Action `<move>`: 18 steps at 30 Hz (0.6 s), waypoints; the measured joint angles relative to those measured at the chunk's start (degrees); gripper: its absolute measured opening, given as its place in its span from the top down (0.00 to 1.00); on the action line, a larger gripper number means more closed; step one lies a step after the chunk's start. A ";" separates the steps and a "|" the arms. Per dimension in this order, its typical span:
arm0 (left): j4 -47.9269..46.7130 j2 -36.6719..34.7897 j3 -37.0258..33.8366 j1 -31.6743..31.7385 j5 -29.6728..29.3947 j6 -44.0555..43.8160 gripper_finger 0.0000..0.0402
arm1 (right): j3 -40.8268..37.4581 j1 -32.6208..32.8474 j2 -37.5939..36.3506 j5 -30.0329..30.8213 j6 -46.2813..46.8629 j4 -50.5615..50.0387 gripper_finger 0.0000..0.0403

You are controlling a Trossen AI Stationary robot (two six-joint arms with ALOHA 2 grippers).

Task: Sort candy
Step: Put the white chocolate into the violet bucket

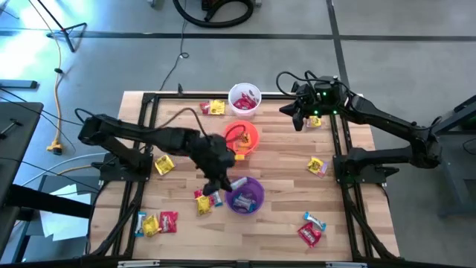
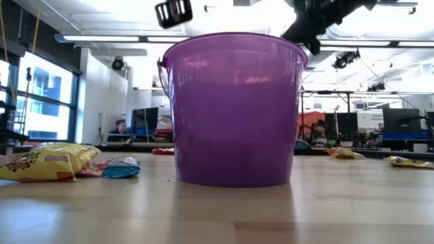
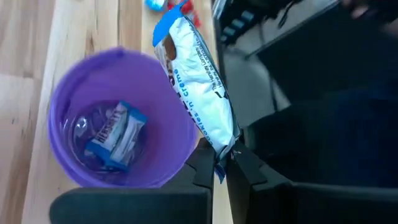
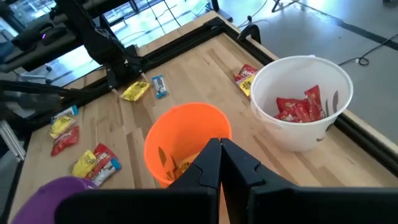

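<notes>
My left gripper (image 1: 227, 184) (image 3: 221, 163) hovers at the left rim of the purple cup (image 1: 259, 192) (image 3: 62, 106) (image 2: 234, 108), shut on a blue-white candy (image 3: 196, 81) (image 1: 238, 182). Two other blue-white candies lie on the cup's bottom. The orange cup (image 1: 242, 138) (image 4: 186, 140) and the white cup (image 1: 245, 99) (image 4: 305, 106), which holds red candies (image 4: 298, 109), stand farther back. My right gripper (image 1: 297, 115) (image 4: 219, 149) waits, shut and empty, in the air at the table's far right. My left gripper pinches the blue-white candy by the crimped end of its wrapper (image 3: 219, 154) between its two fingers, coming from above. The candy is lifted clear and reaches out from the fingertips beside and above the purple cup's rim.
Loose candies lie scattered on the wood: yellow (image 1: 163, 164), yellow and red (image 1: 202, 202) beside the purple cup, several at the near left (image 1: 156, 222), yellow at the far edge (image 1: 216, 107), yellow at the right (image 1: 317, 165), red and blue-white at the near right (image 1: 310, 231). Black frame rails border the table.
</notes>
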 joint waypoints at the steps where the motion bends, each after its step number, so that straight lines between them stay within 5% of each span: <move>1: -0.57 1.06 0.00 -0.53 -0.45 0.76 1.00 | 0.00 0.17 0.00 0.27 0.85 0.00 1.00; 9: -1.35 9.29 -0.04 -1.21 -1.40 0.46 1.00 | 0.00 2.20 0.00 3.90 1.46 -0.85 1.00; 18: -1.69 9.98 -0.02 -0.41 -6.44 -2.10 0.97 | 0.00 3.41 0.00 5.20 1.43 -0.85 1.00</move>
